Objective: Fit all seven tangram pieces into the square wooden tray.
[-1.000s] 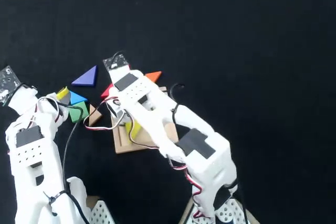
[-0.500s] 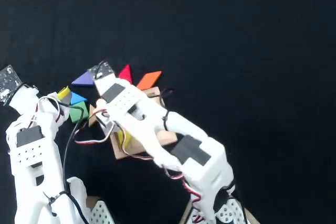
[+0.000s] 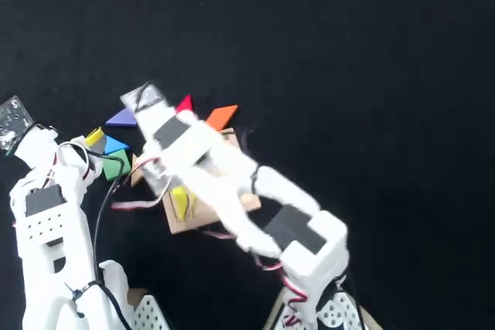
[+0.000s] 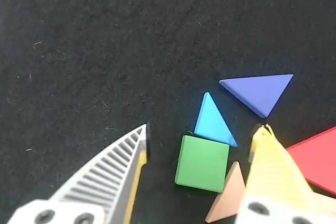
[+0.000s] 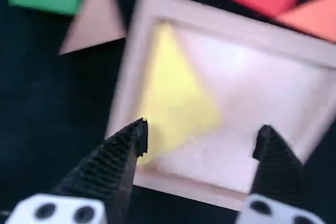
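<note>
The left end effector [image 4: 205, 129] hung over the desk [image 4: 79, 51] with its jaws spread wide and nothing between them. Directly under the gap lay the green square [image 4: 202, 162], and the light blue triangle [image 4: 212, 121] was touching one of its edges. The tan triangle [image 4: 227, 192] sat just beside the yellow finger [image 4: 270, 166]. The dark blue triangle [image 4: 258, 92] lay just past that finger's tip, and the red triangle [image 4: 315, 156] lay outside it.

The right end effector [image 5: 203, 132] was likewise open and empty, poised above the wooden tray [image 5: 136, 66]. The yellow triangle [image 5: 173, 87], the one piece seated so far, lay in a corner of the tray beneath the gap, nearer one finger. The orange piece [image 5: 315, 17] rested beyond the tray's rim, next to the red triangle.

Crowding looked like the main hazard. If the left jaws closed on the green square, they could also catch the light blue triangle pressed against it, or the yellow finger could land on the tan triangle and scatter the cluster. With the right arm stretched over the tray, a delivery from the left risked a collision between the arms. A low pass by the right fingers could also push the yellow triangle out of its corner.
</note>
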You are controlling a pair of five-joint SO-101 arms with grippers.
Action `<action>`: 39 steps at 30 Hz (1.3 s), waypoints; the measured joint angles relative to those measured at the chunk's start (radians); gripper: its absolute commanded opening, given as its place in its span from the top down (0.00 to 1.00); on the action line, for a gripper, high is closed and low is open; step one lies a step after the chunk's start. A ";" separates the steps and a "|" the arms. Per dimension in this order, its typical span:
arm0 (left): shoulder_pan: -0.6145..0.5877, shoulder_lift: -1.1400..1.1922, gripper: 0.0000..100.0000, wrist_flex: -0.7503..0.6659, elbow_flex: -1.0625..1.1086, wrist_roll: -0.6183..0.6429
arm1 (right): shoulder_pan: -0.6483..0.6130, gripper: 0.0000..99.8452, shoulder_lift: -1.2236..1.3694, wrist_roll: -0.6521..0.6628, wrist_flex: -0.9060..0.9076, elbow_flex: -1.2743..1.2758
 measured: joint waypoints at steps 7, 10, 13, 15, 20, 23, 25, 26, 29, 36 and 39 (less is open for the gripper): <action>0.002 0.000 0.69 0.000 0.000 0.000 | 0.224 0.98 -0.037 0.127 0.023 0.023; 0.002 0.000 0.69 0.000 0.000 0.000 | 0.226 0.99 -0.037 0.138 -0.006 0.075; 0.002 0.000 0.69 0.000 0.000 0.000 | 0.216 0.99 -0.037 0.140 -0.048 0.126; 0.002 0.000 0.69 0.000 0.000 0.000 | 0.199 0.99 -0.037 0.141 -0.071 0.160; 0.002 0.000 0.69 0.000 0.000 0.000 | 0.195 0.99 -0.037 0.141 -0.117 0.198; 0.002 0.000 0.69 0.000 0.000 0.000 | 0.189 0.99 -0.037 0.141 -0.127 0.204; 0.002 0.000 0.69 0.000 0.000 0.000 | 0.183 0.99 -0.037 0.141 -0.130 0.204; 0.002 0.000 0.69 0.000 0.000 0.000 | 0.183 0.99 -0.037 0.141 -0.130 0.204; 0.002 0.000 0.69 0.000 0.000 0.000 | 0.180 0.99 -0.037 0.141 -0.130 0.204; 0.002 0.000 0.69 0.000 0.000 0.000 | 0.175 0.99 -0.037 0.141 -0.144 0.204; 0.002 0.000 0.69 0.000 0.000 0.000 | 0.175 0.99 -0.037 0.141 -0.153 0.204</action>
